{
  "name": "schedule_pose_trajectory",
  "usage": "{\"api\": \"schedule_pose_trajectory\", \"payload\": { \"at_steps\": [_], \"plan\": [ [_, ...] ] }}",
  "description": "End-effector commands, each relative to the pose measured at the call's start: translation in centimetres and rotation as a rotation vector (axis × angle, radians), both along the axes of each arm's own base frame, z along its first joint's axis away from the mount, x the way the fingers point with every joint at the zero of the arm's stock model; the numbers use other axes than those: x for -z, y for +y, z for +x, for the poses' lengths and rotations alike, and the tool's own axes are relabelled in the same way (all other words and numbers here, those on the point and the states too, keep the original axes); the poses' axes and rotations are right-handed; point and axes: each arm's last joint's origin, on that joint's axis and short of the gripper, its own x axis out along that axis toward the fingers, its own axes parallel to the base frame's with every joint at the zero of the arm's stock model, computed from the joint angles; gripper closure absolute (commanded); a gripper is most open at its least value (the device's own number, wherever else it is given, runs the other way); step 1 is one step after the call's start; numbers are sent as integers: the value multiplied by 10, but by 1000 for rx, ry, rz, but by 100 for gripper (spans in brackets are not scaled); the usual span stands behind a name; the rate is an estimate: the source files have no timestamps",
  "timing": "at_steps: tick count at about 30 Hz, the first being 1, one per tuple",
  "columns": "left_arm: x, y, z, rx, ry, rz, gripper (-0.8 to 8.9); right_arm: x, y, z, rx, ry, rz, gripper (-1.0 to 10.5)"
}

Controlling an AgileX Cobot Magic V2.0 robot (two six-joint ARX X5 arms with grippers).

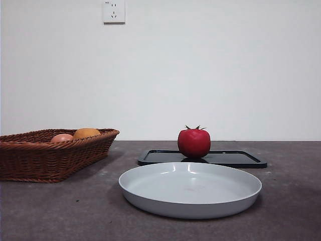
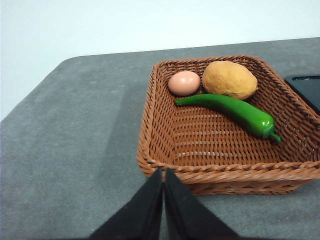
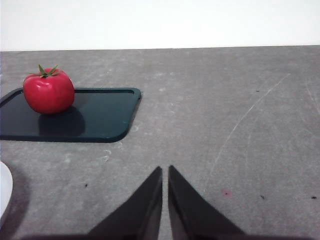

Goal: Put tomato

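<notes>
Tomato [image 3: 48, 91] well beyond right pincer [image 3: 165, 172]

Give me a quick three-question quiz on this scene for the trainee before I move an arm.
1. True or false: the tomato sits in the wicker basket.
2. What lies in the basket with the egg and the potato? A) green pepper B) banana C) spoon
3. What is in the grey plate?

Key: 1. False, it is on the black tray. 2. A, the green pepper. 3. Nothing visible.
</notes>
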Motion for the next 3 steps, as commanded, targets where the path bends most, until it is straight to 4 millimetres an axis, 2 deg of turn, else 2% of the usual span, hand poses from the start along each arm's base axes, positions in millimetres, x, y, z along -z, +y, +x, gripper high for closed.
{"api": "schedule_pose_trajectory", "payload": {
  "at_steps": [1,3],
  "plan": [
    [8,0,1,-3,27,-5,806,1,0,0,5,-7,14,938],
    [8,0,1,-4,27,-5,806,1,0,0,5,-6,14,938]
  ]
}}
